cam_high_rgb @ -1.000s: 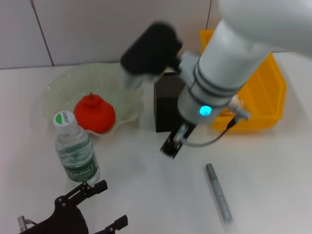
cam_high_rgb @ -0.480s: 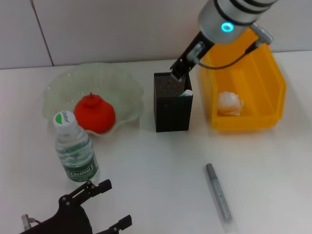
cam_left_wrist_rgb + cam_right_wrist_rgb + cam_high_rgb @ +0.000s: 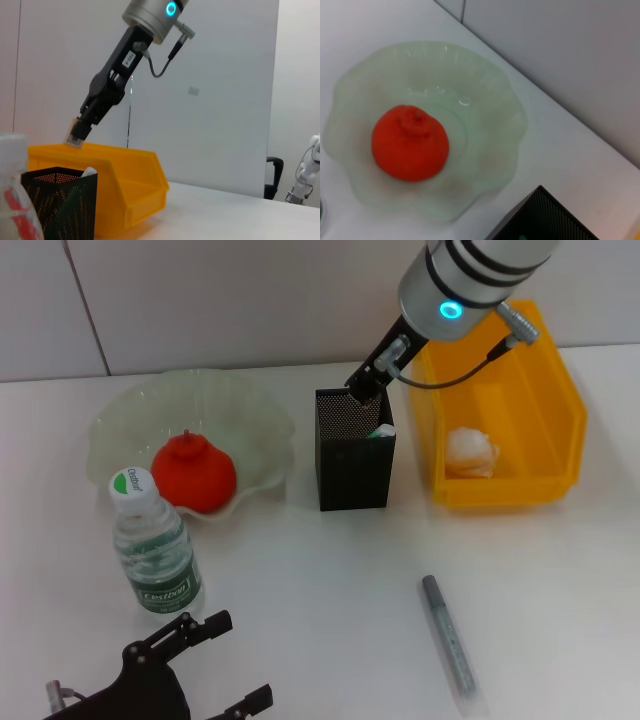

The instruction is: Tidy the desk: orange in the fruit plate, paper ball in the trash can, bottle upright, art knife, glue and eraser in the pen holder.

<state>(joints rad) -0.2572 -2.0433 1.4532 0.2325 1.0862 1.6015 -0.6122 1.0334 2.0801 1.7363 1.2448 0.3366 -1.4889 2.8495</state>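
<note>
The right end effector point(image 3: 366, 386) hangs over the pen holder point(image 3: 354, 452), its tips apparently closed on a small item. The art knife point(image 3: 448, 636) lies alone on the tabletop point(image 3: 320, 570). Next step, judged: release the item, then reach the knife, grasp it, and drop it in the holder.

Orange point(image 3: 194, 473) red-orange on a pale green plate point(image 3: 250, 410) — black mesh pen holder point(image 3: 354, 458), yellow bin point(image 3: 555, 400), grey art knife point(image 3: 448, 636).
</note>
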